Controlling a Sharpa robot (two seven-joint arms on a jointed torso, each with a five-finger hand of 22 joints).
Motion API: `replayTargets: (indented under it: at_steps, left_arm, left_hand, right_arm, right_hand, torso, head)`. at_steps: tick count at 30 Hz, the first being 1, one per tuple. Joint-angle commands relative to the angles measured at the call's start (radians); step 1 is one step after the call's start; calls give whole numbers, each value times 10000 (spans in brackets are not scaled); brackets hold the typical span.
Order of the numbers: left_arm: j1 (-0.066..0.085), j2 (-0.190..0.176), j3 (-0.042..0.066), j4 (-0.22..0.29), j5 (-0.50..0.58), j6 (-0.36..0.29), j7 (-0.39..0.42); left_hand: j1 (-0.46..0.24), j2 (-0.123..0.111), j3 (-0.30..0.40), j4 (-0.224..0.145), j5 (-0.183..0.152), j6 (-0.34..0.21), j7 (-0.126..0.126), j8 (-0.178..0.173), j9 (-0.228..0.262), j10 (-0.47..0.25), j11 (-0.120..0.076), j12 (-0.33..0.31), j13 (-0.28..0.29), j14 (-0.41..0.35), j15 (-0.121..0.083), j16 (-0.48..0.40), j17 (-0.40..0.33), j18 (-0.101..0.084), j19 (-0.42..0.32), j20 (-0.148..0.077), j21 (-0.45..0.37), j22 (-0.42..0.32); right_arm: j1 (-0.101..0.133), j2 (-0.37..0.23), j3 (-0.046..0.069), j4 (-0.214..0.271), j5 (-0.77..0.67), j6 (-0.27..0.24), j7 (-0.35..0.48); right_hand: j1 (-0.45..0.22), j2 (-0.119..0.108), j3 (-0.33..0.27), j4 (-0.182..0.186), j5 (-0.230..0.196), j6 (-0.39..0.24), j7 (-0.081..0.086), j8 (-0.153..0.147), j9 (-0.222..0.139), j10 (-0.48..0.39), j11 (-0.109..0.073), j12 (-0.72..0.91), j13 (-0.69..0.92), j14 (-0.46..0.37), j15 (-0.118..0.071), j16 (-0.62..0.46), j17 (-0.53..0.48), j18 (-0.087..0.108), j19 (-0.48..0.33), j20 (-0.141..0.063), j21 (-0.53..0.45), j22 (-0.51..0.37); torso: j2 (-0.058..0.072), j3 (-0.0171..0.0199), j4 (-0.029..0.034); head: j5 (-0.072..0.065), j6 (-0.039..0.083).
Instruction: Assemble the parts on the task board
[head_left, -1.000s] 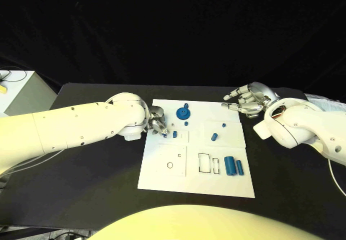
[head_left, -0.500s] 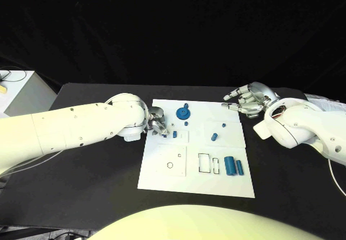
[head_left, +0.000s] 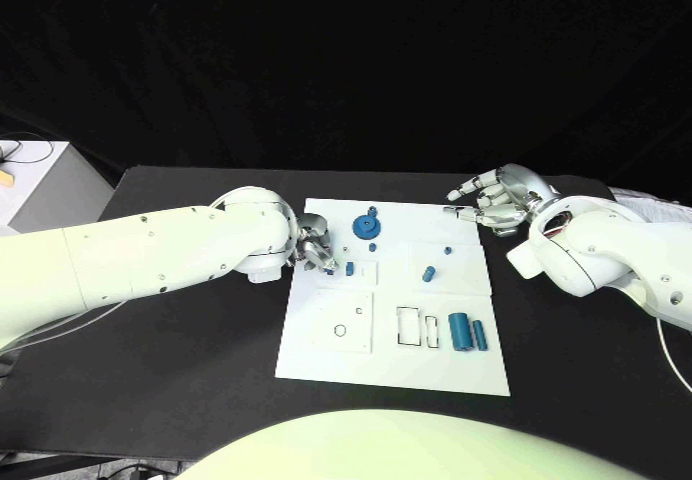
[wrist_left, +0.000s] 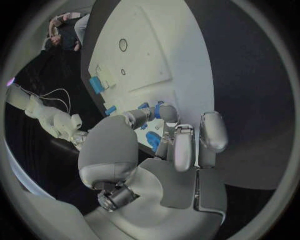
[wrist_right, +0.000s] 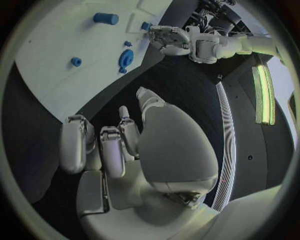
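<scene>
Left hand (head_left: 317, 250) at task board's (head_left: 361, 360) left edge, fingers pinching small blue part (wrist_left: 154, 111) near square recess. Right hand (head_left: 498, 200) off board's far right corner, fingers curled, nothing in them. Blue disc (head_left: 366, 227) at board's far end; two blue cylinders (head_left: 466, 331) lie near right edge.

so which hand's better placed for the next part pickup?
Probably left. The left hand is at the task board, fingers touching a small blue part. The right hand hovers off the board's far corner, holding nothing.
</scene>
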Motion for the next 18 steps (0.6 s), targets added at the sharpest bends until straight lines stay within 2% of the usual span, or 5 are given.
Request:
replayTargets:
  at_steps: [1, 10, 18]
  left_arm:
    - [-121, 30, -84, -32, 49, 455, -94]
    - [-163, 69, -84, -97, 57, 545, -94]
    - [-173, 80, -84, -125, 74, 638, -97]
  left_hand:
    - [-128, -25, 1416, -1463, 13, 187, -232, 71, -6, 21, -3, -24, -6, 764, -72, 5, 1623, -102, 39, 15, 40, -5]
    - [-659, -276, 1060, -1177, -5, 192, -305, 166, -82, 26, -47, 16, 18, 768, -102, 16, 1653, -98, 10, 44, -1, -29]
    - [-850, -375, 939, -1058, 0, 208, -331, 186, -129, 17, -65, 31, 25, 770, -118, 19, 1663, -95, 4, 45, -18, -42]
  right_arm:
    - [-5, -3, 2, -4, -55, 78, 97]
    - [-5, -5, 2, -18, -55, 61, 87]
    - [-5, -4, 2, -27, -55, 54, 76]
  right_hand:
    - [-97, -13, 1, 34, 64, -84, 17, 40, -13, -58, 1, -51, 568, 858, 75, -57, 1969, 103, -69, -17, -60, 956]
    - [-152, -11, 2, 21, 72, -96, 16, 55, -14, -77, 0, -70, 542, 851, 75, -69, 1946, 107, -75, -17, -87, 945]
    - [-148, -9, 10, 12, 80, -101, 15, 57, -14, -82, -1, -76, 535, 844, 74, -80, 1924, 119, -99, -17, -140, 915]
  torso:
    - [2, 5, -6]
    - [5, 2, -8]
    - [4, 0, 0]
  head:
    - [-1, 2]
    - [-19, 2]
    - [-33, 2]
